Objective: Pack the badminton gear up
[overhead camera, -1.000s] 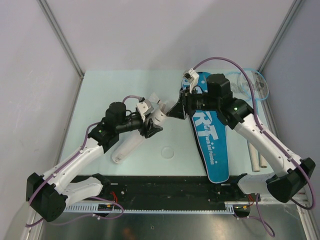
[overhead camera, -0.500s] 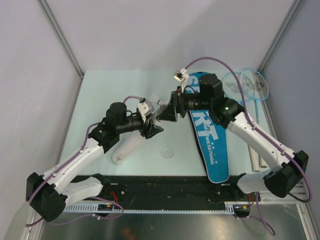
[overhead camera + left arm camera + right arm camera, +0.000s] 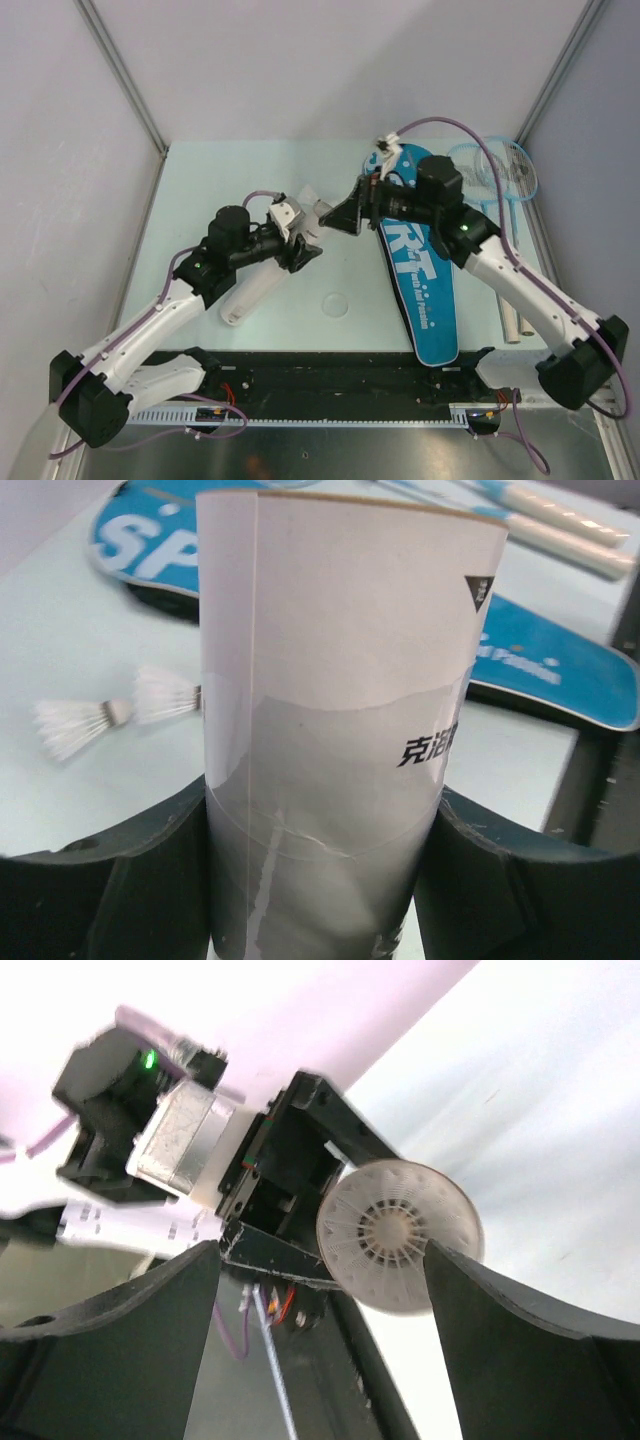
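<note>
My left gripper (image 3: pixel 300 248) (image 3: pixel 322 800) is shut on the white tube (image 3: pixel 255 288) (image 3: pixel 340 680) and holds it tilted, its open end towards the right gripper. My right gripper (image 3: pixel 345 215) (image 3: pixel 322 1250) is open, just off that end. In the right wrist view a white shuttlecock (image 3: pixel 400 1235) shows end-on in the tube's mouth, by the right finger. Two shuttlecocks (image 3: pixel 165 692) (image 3: pixel 306 194) lie on the table behind the tube. The blue SPORT bag (image 3: pixel 420 270) (image 3: pixel 560 670) lies right of centre. Two light-blue rackets (image 3: pixel 500 170) lie at the far right.
A small clear round lid (image 3: pixel 335 303) lies on the pale green table (image 3: pixel 200 180) in front of the tube. The racket handles (image 3: pixel 510 320) run along the right edge. Metal frame posts stand at the back corners.
The right gripper closed in on the tube's end half a second ago and has since drawn back a little to the right. The left gripper still holds the tube.
</note>
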Controlling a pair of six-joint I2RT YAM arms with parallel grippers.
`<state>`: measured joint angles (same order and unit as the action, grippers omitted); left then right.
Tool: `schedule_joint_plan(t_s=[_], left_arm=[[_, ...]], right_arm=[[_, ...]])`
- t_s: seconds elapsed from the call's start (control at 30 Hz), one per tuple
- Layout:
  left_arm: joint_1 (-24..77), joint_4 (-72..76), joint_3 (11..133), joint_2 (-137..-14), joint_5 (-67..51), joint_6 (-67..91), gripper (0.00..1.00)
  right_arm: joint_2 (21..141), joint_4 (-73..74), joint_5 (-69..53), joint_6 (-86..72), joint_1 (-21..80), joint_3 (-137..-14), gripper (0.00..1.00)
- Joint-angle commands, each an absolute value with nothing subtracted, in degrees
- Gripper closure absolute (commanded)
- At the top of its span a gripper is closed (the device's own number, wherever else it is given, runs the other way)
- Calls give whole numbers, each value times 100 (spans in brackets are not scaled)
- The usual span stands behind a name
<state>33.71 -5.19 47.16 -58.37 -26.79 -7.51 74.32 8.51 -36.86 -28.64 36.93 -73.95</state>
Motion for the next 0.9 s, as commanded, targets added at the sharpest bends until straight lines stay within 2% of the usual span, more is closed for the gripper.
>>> schedule_joint_plan(t_s=[0.0, 0.07, 0.1, 0.2, 0.3, 0.5, 0.6, 0.73, 0.87], left_arm=[[3401, -246, 4825, -5599, -1077, -1028, 72], [3367, -264, 4782, -5546, -75, -1011, 72], [3340, -281, 4764, -5511, 739, -993, 73], [3217, -299, 4772, -5327, 1334, -941, 74], [3155, -273, 4737, -5151, 1336, -870, 74], [3138, -229, 4676, -4896, 1529, -852, 75], [3138, -194, 4650, -4825, 1573, -844, 75], [3138, -167, 4632, -4773, 1512, -852, 74], [3120, -167, 4623, -4808, 1450, -879, 74]], right_arm=[[6645, -191, -2089, -3514, 3376, -6769, 11], [6452, -36, -1130, -4162, 3199, -6453, 11], [6425, 287, -11, -4384, 3191, -6425, 10], [6670, 1115, 1655, -5182, 3217, -6381, 10], [7213, 1344, 2256, -5658, 3287, -6381, 9], [8436, 1196, 2444, -6144, 3357, -6565, 8], [9200, 1423, 2408, -6328, 3401, -7082, 11], [10358, 1914, 2619, -6346, 3620, -8005, 14], [11439, 2767, 2777, -6468, 3770, -9592, 16]])
